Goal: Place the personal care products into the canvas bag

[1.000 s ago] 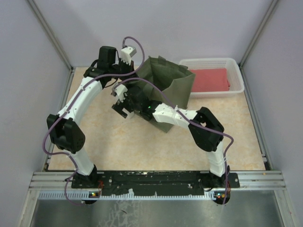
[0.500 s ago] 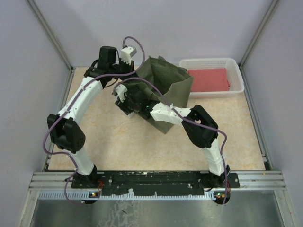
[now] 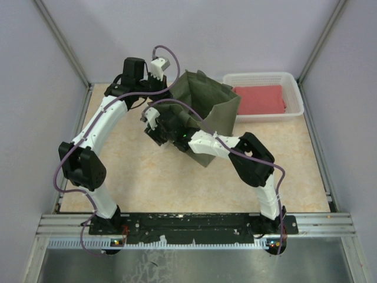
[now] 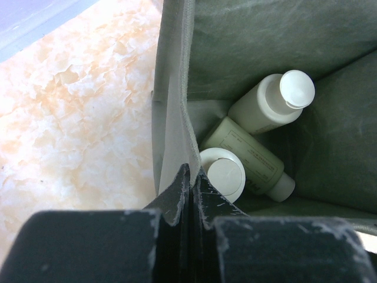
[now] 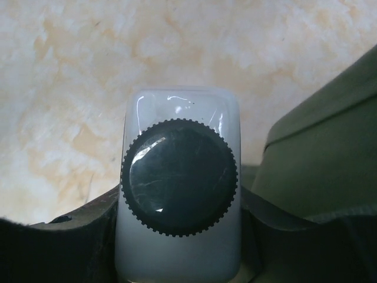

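Now the right hand (image 3: 156, 125) has closed on the white plastic bottle with a dark ribbed cap (image 5: 179, 183), beside the boxy olive-green canvas bag (image 3: 215, 109), whose left wall the left hand (image 4: 189, 174) pinches tight; three pale bottles (image 4: 250, 156) lie inside, so probably only this one remains.

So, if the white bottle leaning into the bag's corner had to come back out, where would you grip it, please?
Probably grip the white bottle across its round body just below the cap, coming down through the open mouth of the canvas bag. It leans cap-up with that end free, whereas the pale greenish bottle crowds its lower side.
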{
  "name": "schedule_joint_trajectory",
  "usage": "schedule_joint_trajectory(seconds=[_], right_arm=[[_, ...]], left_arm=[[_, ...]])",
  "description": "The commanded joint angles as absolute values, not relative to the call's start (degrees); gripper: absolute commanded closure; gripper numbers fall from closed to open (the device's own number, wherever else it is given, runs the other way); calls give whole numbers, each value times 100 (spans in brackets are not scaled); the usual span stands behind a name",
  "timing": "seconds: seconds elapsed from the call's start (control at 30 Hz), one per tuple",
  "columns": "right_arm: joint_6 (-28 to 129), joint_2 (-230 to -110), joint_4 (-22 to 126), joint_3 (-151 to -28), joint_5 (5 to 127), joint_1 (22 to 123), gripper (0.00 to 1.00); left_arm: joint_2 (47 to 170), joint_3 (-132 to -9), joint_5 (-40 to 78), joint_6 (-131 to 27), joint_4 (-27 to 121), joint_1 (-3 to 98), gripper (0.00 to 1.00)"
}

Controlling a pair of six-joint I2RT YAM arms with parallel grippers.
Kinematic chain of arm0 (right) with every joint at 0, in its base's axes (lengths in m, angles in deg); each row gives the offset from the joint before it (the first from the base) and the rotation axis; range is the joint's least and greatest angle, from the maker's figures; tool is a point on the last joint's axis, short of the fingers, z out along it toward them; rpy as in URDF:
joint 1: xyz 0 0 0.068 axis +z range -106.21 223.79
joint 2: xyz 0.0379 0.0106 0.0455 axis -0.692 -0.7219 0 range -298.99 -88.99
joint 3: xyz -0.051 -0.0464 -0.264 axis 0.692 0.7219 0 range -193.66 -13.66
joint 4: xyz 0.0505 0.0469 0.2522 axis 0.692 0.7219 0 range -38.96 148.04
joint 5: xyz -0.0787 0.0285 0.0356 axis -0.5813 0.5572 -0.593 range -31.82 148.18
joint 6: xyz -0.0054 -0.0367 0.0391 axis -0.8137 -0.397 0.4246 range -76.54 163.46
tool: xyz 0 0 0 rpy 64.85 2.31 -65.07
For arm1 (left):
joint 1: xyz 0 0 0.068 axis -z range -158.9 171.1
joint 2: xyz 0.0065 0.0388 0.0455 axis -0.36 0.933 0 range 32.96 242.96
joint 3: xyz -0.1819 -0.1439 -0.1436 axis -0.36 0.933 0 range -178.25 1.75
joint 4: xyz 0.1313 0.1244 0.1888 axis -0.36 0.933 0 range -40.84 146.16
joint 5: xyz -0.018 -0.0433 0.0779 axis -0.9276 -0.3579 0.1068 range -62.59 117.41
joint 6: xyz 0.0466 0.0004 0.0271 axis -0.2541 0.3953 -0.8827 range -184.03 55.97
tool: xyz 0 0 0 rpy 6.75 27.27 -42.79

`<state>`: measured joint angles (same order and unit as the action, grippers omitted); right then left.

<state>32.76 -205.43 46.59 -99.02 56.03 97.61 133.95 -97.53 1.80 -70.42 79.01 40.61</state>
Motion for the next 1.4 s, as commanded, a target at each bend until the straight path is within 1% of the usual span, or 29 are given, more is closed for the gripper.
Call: schedule_joint_trajectory(seconds=[0.0, 0.3, 0.5, 0.6, 0.7, 0.97, 1.13, 1.27, 1.37], right_arm=[[3246, -19240, 4930, -9398, 5571, 10315, 100], [3823, -17278, 5277, -8429, 6166, 10725, 100], [3993, -16030, 5592, -8197, 5792, 10751, 100], [3999, -15619, 5600, -8206, 5768, 10752, 100], [3964, -15522, 5618, -8249, 5735, 10751, 100], [3867, -15869, 5272, -8573, 5699, 10751, 100], [3725, -15876, 5760, -9155, 4786, 10751, 100], [3466, -15524, 5914, -9471, 3871, 10718, 100], [3484, -15285, 5908, -9719, 4022, 10412, 100]], left_arm=[[13392, -9763, 7, -7003, 7881, 4026, 100], [13363, -9790, -51, -6975, 7929, 4008, 100], [13366, -9783, -46, -6976, 7953, 4008, 100], [13392, -9783, -62, -6972, 7949, 4008, 100], [13416, -9774, -76, -6950, 7927, 4008, 100], [13446, -9791, -99, -6924, 7932, 4008, 100], [13439, -9838, 4, -6985, 8025, 3997, 100], [13425, -9827, 26, -6994, 8036, 4000, 100], [13436, -9839, 40, -7009, 8036, 3998, 100]])
